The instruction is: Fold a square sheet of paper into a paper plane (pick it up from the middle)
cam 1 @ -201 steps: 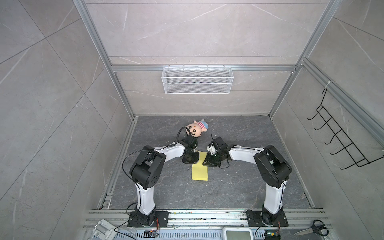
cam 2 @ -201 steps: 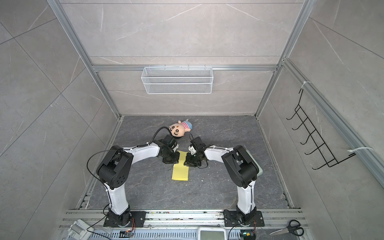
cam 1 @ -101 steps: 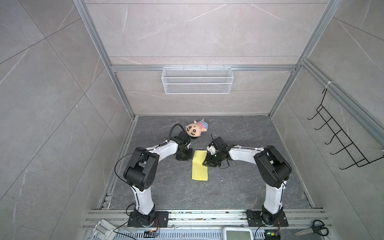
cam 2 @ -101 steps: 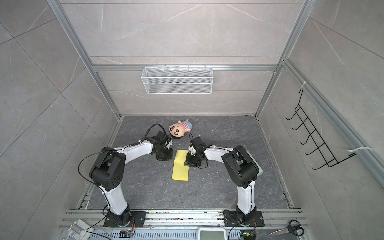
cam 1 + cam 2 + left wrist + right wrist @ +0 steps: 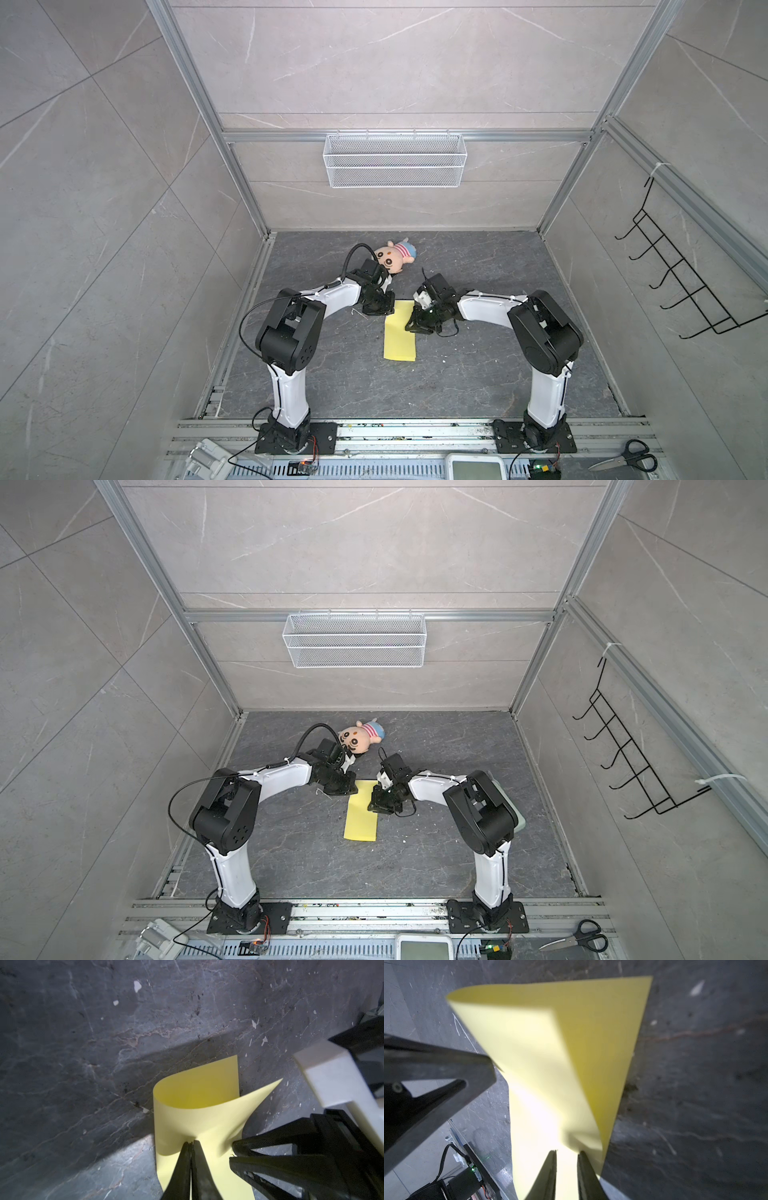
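Observation:
The square sheet of paper (image 5: 400,343) (image 5: 360,820) is pale yellow. It lies on the dark floor doubled over into a long rectangle. No paper plane is in view. My left gripper (image 5: 381,311) (image 5: 348,790) (image 5: 192,1142) is shut, its tips pressing on the sheet's far left corner. In the left wrist view the sheet (image 5: 197,1118) has its upper layer bowed up. My right gripper (image 5: 415,326) (image 5: 376,806) (image 5: 566,1152) rests on the sheet's right edge. Its jaws stand a narrow gap apart, and bright paper (image 5: 550,1043) shows between them.
A plush doll (image 5: 392,257) (image 5: 359,737) lies just behind the left wrist. A wire basket (image 5: 395,166) hangs on the back wall and a hook rack (image 5: 681,282) on the right wall. A pale green pad (image 5: 515,816) lies behind the right arm. Scissors (image 5: 627,455) lie on the front rail.
Half a second ago my left gripper had swung out to the left, off the paper. It is now back on the far left corner. The right arm has stayed put.

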